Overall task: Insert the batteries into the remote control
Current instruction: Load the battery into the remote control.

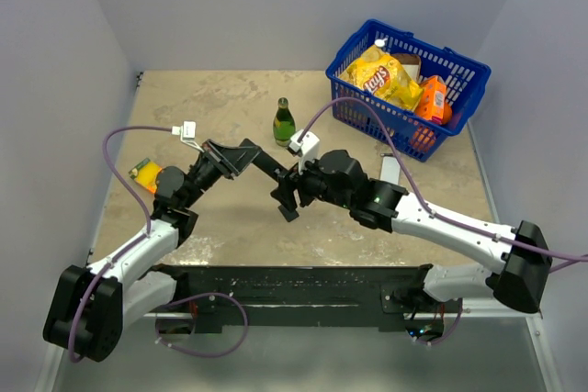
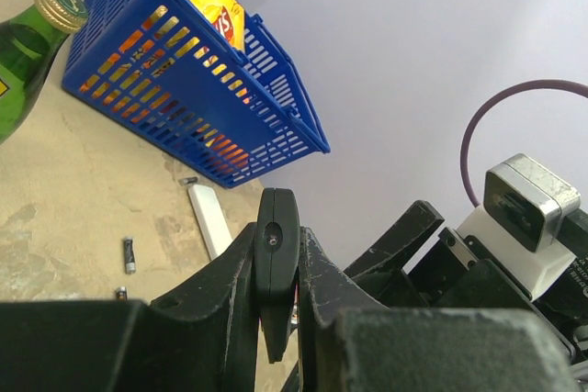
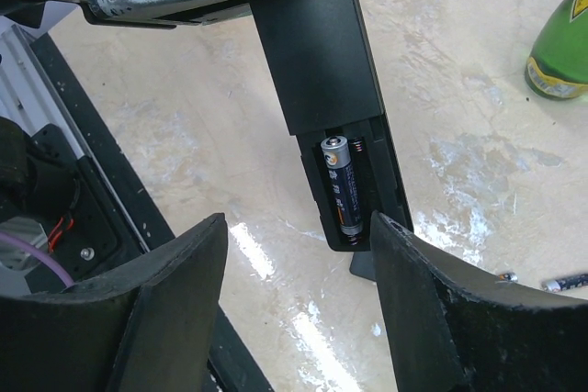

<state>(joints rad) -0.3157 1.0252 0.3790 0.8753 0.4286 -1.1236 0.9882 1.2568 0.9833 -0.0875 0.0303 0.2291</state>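
My left gripper [image 1: 230, 158] is shut on the slim black remote control [image 1: 264, 162] and holds it above the table, gripped edge-on in the left wrist view [image 2: 277, 254]. In the right wrist view the remote [image 3: 322, 52] shows its open back compartment with one battery [image 3: 341, 185] seated in the left slot; the other slot looks empty. My right gripper [image 3: 294, 305] is open and empty, its jaws straddling the remote's lower end. Two loose batteries [image 3: 563, 282] lie on the table to the right, also in the left wrist view [image 2: 130, 254]. The small black cover [image 1: 289, 214] lies below the remote.
A green bottle [image 1: 284, 123] stands behind the grippers. A blue basket [image 1: 469, 66] of snacks sits at the back right. A flat white device [image 1: 390, 170] lies in front of the basket. A yellow-orange packet [image 1: 145, 173] lies at the left edge.
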